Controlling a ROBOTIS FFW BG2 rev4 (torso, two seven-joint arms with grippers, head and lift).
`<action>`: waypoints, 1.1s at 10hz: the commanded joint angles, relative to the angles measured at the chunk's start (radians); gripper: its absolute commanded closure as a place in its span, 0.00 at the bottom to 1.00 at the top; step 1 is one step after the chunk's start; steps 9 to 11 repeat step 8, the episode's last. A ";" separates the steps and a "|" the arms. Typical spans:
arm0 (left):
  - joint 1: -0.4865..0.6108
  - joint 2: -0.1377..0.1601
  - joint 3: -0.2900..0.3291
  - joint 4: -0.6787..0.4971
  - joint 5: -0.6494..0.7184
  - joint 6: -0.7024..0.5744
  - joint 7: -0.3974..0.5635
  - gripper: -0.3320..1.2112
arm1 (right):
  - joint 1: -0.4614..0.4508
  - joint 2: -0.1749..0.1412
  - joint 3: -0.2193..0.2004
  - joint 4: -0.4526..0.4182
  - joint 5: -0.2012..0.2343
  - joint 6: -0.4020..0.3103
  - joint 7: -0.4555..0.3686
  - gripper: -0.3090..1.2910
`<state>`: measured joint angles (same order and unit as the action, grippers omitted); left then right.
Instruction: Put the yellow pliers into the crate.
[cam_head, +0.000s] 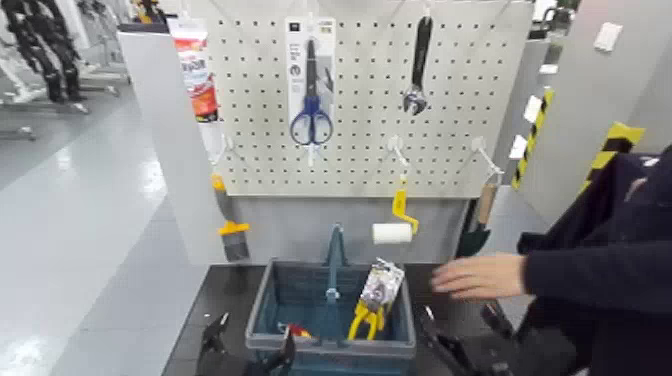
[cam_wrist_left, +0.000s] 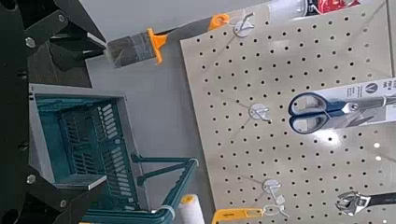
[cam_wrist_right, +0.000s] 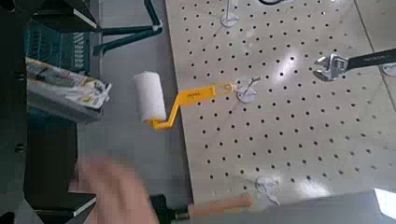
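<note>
In the head view, the left and right edges of the frame cut off your surroundings, and at the right edge you see a person's dark sleeve (cam_head: 590, 268) and blurred hand (cam_head: 480, 276). A small red-and-yellow item (cam_head: 297, 330) in the left part of the blue shopping basket (cam_head: 262, 305) is half hidden by the front rim; you can't tell what it is. The yellow-handled pliers (cam_head: 369, 312) lie in the basket's right half, lower centre of the frame, tilted on their card, handles toward the front rim. They are left of your right hand (cam_head: 462, 325), apart from it. That hand is spread wide over the desk (cam_head: 215, 300) at lower right, holding nothing. Your left hand (cam_head: 250, 345), at lower left by the basket's front-left corner, is also spread and empty.
</note>
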<state>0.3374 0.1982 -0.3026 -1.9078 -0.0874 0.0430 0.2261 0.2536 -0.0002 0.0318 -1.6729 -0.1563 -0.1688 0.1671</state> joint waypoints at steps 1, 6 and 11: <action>0.011 0.000 0.007 -0.004 0.000 -0.002 0.006 0.40 | 0.154 0.008 0.031 -0.128 0.043 -0.020 -0.057 0.21; 0.022 -0.006 0.016 -0.007 0.000 -0.003 0.012 0.40 | 0.254 0.003 0.045 -0.180 0.046 -0.035 -0.126 0.22; 0.022 -0.005 0.014 -0.007 0.000 -0.003 0.012 0.40 | 0.251 0.002 0.043 -0.188 0.047 -0.011 -0.121 0.23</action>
